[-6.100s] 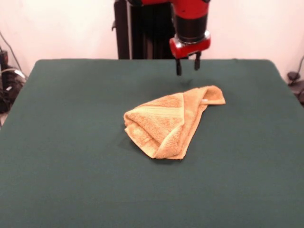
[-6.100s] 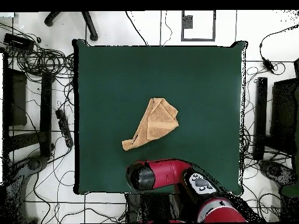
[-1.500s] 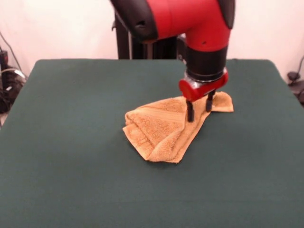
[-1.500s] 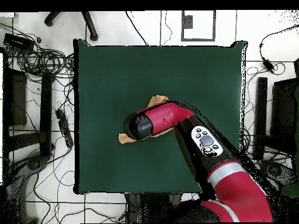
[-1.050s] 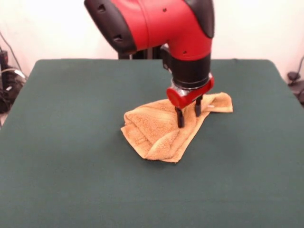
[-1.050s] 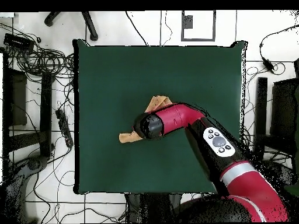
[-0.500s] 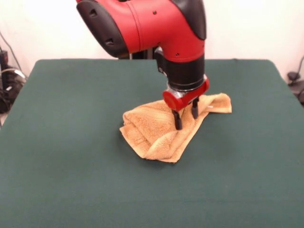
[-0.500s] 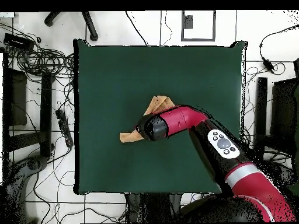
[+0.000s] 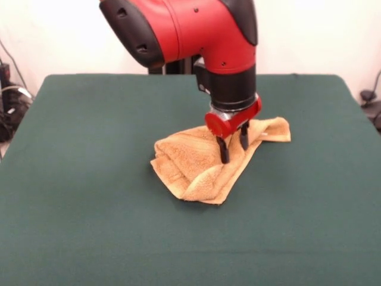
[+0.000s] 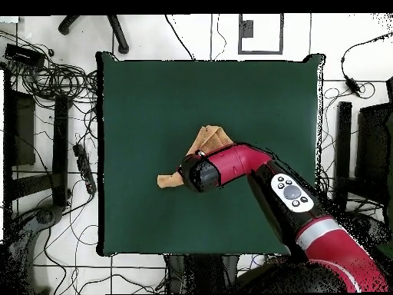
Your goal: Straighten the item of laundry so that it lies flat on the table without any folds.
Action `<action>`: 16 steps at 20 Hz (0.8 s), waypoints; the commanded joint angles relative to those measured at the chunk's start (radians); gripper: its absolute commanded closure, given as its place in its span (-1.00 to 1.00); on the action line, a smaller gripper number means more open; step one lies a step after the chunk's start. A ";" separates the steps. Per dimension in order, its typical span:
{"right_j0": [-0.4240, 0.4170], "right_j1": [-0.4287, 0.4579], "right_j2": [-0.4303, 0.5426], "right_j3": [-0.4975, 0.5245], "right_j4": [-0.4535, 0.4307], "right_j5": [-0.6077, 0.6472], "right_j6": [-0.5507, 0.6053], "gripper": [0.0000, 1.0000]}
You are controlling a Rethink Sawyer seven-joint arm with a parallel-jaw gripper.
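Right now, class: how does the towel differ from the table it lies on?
The towel is golden-orange terry; the table is covered in plain dark green cloth. The towel is small and bunched in folds, while the table is far larger and spread flat. The end effector stands on the towel, not on bare table. Both are cloth surfaces.

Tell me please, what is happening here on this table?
A red robot arm is working on an orange towel lying crumpled near the middle of the green table. Its end effector is lowered onto the towel, fingers apart, their tips pressed into the cloth. The towel is folded over itself, not flat yet.
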 commanded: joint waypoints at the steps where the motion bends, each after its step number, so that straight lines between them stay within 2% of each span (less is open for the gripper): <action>1: 0.024 -0.054 -0.007 0.113 -0.042 0.003 -0.036 -1.00; 5: 0.024 -0.143 0.022 0.166 0.028 0.098 -0.050 -1.00; 10: 0.028 -0.203 0.041 0.181 0.077 0.169 -0.085 -1.00; 16: 0.032 -0.194 0.036 0.176 0.071 0.164 -0.089 -1.00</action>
